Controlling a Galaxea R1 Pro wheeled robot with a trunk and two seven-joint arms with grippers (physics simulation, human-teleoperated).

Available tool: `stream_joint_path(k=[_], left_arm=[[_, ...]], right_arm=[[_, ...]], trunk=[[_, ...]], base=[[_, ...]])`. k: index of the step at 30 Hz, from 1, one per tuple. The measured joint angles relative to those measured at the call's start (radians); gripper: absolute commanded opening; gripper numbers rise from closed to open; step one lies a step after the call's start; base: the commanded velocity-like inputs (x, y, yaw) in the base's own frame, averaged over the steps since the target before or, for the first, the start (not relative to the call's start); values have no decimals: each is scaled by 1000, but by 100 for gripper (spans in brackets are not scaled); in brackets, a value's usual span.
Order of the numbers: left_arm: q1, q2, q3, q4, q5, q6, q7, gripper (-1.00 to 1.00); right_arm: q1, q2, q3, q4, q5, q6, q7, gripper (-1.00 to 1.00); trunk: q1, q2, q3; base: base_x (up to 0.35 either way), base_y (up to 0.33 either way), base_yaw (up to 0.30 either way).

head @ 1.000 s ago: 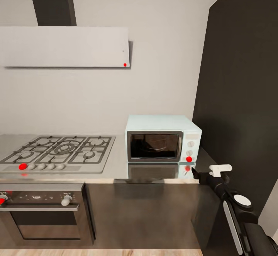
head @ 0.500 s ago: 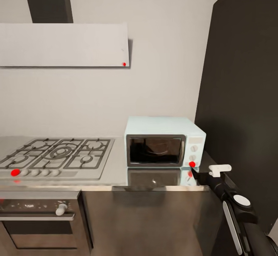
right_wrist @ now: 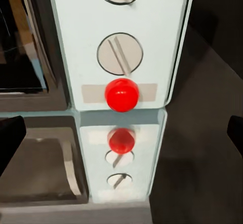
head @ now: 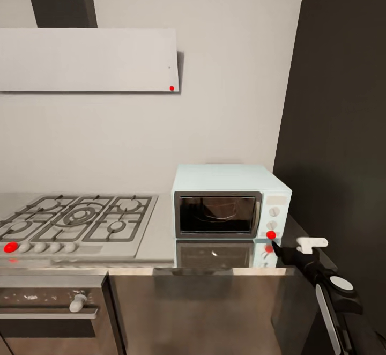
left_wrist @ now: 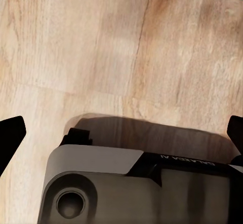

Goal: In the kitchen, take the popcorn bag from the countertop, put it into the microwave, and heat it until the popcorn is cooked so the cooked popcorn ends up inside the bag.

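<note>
Kitchen wall run: pale wall, range hood at 11 o'clock, tall dark panel filling 3 o'clock. Glossy grey tabletop carries the gas hob at 9 o'clock and the microwave just right of centre, a little short of the dark panel's side. Built-in oven sits under the hob at 7 o'clock. Wood floor fills the left wrist view.

Microwave door looks shut; something brownish shows faintly behind the glass, can't confirm it's the popcorn bag. No bag on the visible tabletop.

Right gripper at 4 o'clock, tip just beside the microwave's red button, which sits below two slotted knobs. Right fingers released, spread wide either side of the button. Left fingers released too, pointing at floor.

Risks, my read:
- Spread fingers straddle the button, so a straight push may land nothing on it.
- Slightly high contact turns a knob instead.
- Hard push slides the microwave on the glossy top.
- If the bag isn't inside, heating does nothing.
</note>
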Motion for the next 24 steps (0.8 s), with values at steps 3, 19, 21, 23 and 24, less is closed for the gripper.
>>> stream_joint_path(k=[3, 19, 21, 23, 24], left_arm=[[0, 0, 0, 0, 0, 0, 0, 100], [0, 0, 0, 0, 0, 0, 0, 100], [0, 0, 0, 0, 0, 0, 0, 100], [0, 1, 0, 0, 0, 0, 0, 100], [0, 1, 0, 0, 0, 0, 0, 100]], right_arm=[[0, 0, -2, 1, 3, -1, -3, 100], [0, 4, 0, 2, 9, -9, -14, -100], [0, 4, 1, 6, 8, -14, -13, -100], [0, 4, 3, 27, 12, -15, -14, -100], [0, 6, 4, 36, 15, -16, -15, -100]], trunk=[[0, 0, 0], [0, 0, 0], [0, 0, 0], [0, 0, 0], [0, 0, 0]], base=[[0, 0, 0], [0, 0, 0], [0, 0, 0], [0, 0, 0], [0, 0, 0]])
